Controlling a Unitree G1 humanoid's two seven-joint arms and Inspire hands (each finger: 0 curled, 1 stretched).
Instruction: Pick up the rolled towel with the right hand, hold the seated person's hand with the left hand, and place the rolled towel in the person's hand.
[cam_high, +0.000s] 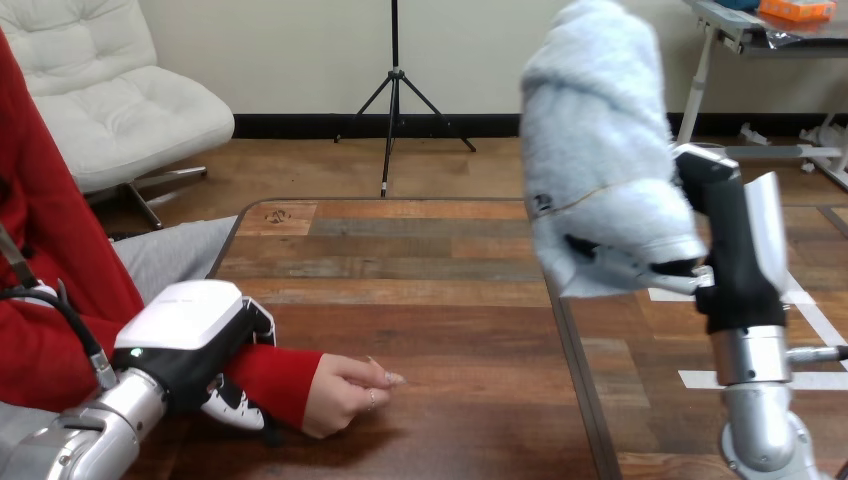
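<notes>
Head view
Right hand (732, 250): fingers wrapped round the rolled towel (600, 150), holding it upright above the table's right part.
Left hand (195, 340): at the table (450, 300) left edge, fingers curled round the person's forearm (275, 372).
Person's hand (345, 395): loosely curled, resting on the table near its front edge.

The person's hand (345, 393) is lying at the near left of the table (430, 270), apparently resting on its top. The left hand (190, 325) is sitting just left of it, over the person's forearm (275, 372), its fingers (235, 400) curling round the forearm's near side. Well apart at the right, the right hand (735, 250) is holding the rolled towel (600, 150) above the table, the towel standing upright to the left of the palm.
</notes>
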